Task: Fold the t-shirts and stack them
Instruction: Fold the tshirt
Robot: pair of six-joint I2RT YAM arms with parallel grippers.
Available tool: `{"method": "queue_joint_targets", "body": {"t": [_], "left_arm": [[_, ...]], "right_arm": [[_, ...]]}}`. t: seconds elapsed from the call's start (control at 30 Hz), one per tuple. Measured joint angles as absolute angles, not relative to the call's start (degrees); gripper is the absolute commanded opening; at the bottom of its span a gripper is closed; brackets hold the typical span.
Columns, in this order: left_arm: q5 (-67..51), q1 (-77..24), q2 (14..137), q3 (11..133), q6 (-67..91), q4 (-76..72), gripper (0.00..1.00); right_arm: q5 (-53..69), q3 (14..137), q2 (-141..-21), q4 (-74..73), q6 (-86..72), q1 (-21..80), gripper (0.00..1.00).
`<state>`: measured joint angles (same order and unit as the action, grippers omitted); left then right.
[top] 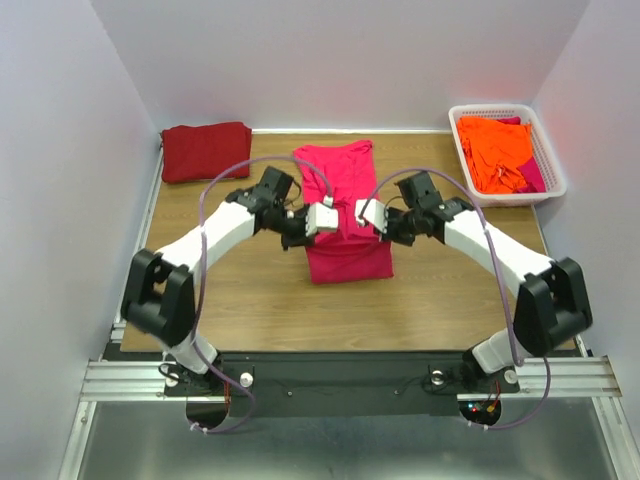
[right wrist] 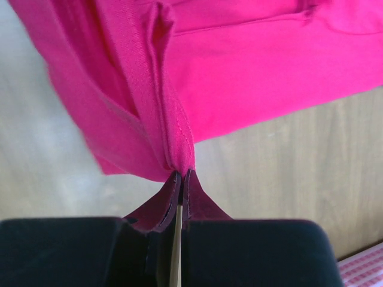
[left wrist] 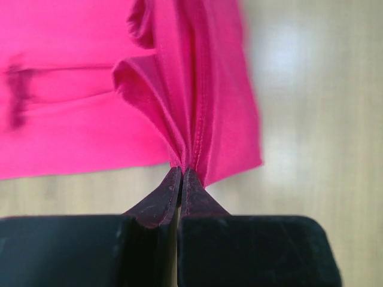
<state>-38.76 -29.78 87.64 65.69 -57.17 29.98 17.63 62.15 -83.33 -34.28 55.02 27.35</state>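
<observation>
A bright pink-red t-shirt (top: 345,215) lies lengthwise in the middle of the table, folded narrow. My left gripper (top: 300,228) is shut on its left edge, pinching gathered cloth (left wrist: 185,137) at the fingertips. My right gripper (top: 385,228) is shut on its right edge, pinching a folded hem (right wrist: 173,143). Both hold the cloth slightly off the wood. A folded dark maroon-red t-shirt (top: 206,150) lies at the back left. Orange t-shirts (top: 492,152) are heaped in the basket.
A white latticed basket (top: 548,160) stands at the back right and also holds a bit of pink cloth (top: 532,176). White walls close the table on three sides. Bare wood (top: 250,300) lies in front of the shirt.
</observation>
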Motion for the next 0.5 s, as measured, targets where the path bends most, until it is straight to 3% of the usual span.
{"method": "queue_joint_targets", "body": {"t": [0.43,0.47,0.5], "left_arm": [[-41.1,-20.8,113.4,92.0,-61.7,33.5,0.00],[-41.1,-20.6,115.1,93.6,-61.6,34.0,0.06],[-40.9,-20.4,116.5,95.0,-61.6,34.0,0.12]], "right_arm": [[22.5,84.6,-107.6,-32.8,60.9,19.1,0.01],[22.6,85.6,-108.8,-32.7,61.0,18.9,0.01],[22.6,86.9,-110.5,-32.7,61.1,18.6,0.10]]}}
